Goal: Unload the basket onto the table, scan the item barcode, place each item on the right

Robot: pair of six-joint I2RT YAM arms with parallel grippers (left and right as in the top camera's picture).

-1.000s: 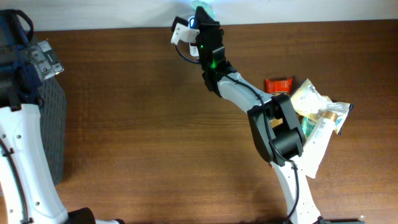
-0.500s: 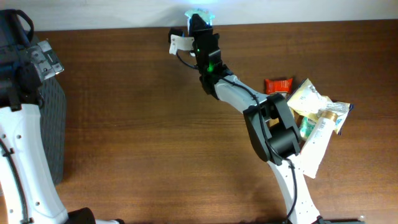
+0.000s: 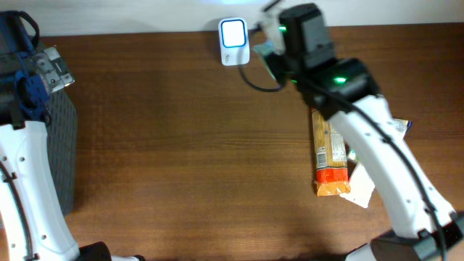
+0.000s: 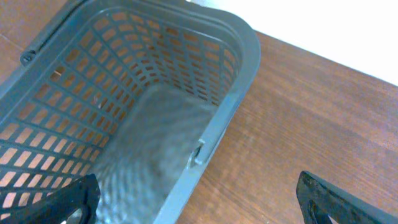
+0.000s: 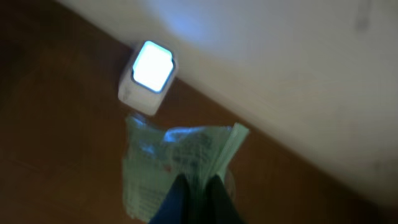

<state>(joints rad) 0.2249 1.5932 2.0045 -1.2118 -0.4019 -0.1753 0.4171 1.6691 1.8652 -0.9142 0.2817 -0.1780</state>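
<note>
At top centre of the overhead view, the right tool point(image 5: 194, 185), clamped on a green packet point(image 5: 163, 163), holds it beside the glowing scanner point(image 3: 233, 33), scan likely over.

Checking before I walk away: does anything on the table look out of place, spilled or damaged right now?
Nothing looks spilled or broken. The green packet, pinched in the right pincer, is folded and creased beside the lit scanner. The orange snack pack lies flat at right, partly under the arm.
</note>
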